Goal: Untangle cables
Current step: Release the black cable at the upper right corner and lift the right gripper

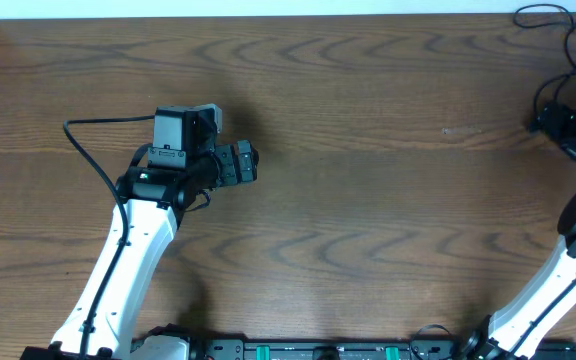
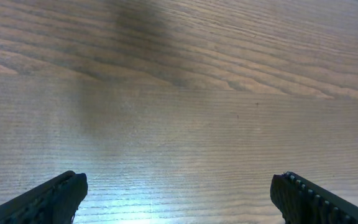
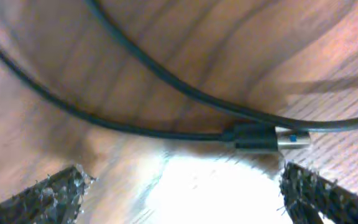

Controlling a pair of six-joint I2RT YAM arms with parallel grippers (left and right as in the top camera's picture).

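Right wrist footage shows the right gripper point(image 3: 185, 198) spread wide and released, with nothing grasped between its dark, rough-textured fingers point(image 3: 55, 193). Just beyond the fingertips a thin black cable point(image 3: 123, 124) is seen lying on the table point(image 3: 42, 149). It is round in section and smooth, and it is ended by a plug point(image 3: 263, 138) made of a black moulded sleeve and a short silver metal tip with a small blue mark. The plug's long axis is laid almost level across the picture, with the metal tip pointed to the right. A second black cable point(image 3: 166, 78) is curved from the upper left to the right edge, passing just above the plug; whether the two touch cannot be told. From overhead, this gripper is found near the far right corner of the table, where thin black cables point(image 1: 558, 18) are gathered in loops. The left gripper point(image 2: 180, 199) is likewise open and empty over bare brown wood grain, well apart from the cables
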